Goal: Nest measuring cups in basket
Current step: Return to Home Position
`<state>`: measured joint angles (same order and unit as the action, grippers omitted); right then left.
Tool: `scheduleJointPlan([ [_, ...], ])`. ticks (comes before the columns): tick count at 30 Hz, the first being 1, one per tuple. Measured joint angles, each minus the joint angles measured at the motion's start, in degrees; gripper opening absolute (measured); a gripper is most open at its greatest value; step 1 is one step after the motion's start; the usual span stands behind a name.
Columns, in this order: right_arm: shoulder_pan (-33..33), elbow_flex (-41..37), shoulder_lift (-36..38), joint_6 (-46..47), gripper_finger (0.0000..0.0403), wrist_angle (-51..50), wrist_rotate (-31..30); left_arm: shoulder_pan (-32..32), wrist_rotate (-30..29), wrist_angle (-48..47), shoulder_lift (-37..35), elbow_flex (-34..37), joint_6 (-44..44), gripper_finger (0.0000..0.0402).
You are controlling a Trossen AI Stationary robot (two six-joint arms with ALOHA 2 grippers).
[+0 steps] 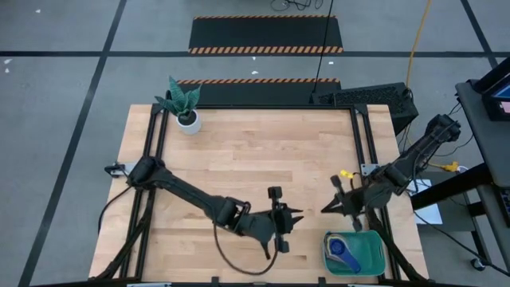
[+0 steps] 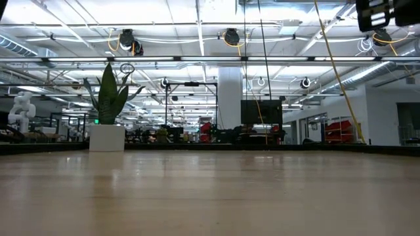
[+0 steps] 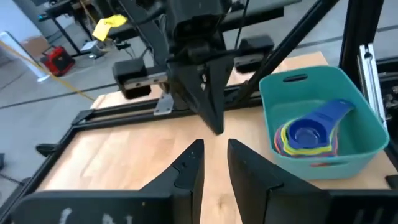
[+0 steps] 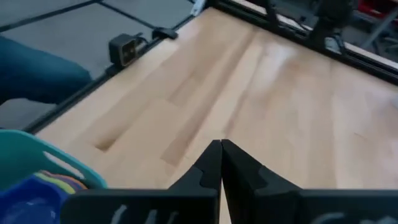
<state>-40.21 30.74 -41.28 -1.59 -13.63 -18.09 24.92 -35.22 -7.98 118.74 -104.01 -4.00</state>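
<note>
The teal basket (image 1: 355, 253) sits flat on the table near its near right corner. The measuring cups (image 3: 309, 134) lie stacked inside it, the dark blue one on top with yellow, light blue and red rims showing beneath. The basket (image 3: 323, 87) stands to one side of my left gripper (image 3: 215, 149), which hovers slightly open and empty over bare wood near the table's middle (image 1: 293, 217). My right gripper (image 4: 221, 148) is shut and empty, just beyond the basket's far left corner (image 1: 329, 206). A basket corner (image 4: 43, 158) and cups (image 4: 34, 190) show in the right wrist view.
A white pot with a green plant (image 1: 186, 112) stands at the far left corner. Black frame rails (image 1: 362, 135) run along the table's left and right sides. A loose black cable (image 1: 239, 259) loops under the left arm. Bare wood (image 1: 255, 151) fills the table's middle.
</note>
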Motion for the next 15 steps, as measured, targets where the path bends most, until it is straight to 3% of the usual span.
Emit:
scheduleJointPlan([
  [7, 1.6, -6.7, 10.0, -0.6, 0.0000, -0.1, -1.6, -4.4, 7.9, 3.0, -0.2, 3.3, -0.4, 0.0076],
  [12, 1.7, -10.0, 15.5, -2.2, 0.0000, -0.1, -3.4, -7.2, 8.5, 10.1, -3.8, 13.4, 1.1, 0.0076],
  [15, 1.7, -12.5, 18.6, -3.5, 0.0000, 0.1, -8.6, -9.2, 8.5, 13.8, -8.2, 21.6, 3.7, 0.0076],
])
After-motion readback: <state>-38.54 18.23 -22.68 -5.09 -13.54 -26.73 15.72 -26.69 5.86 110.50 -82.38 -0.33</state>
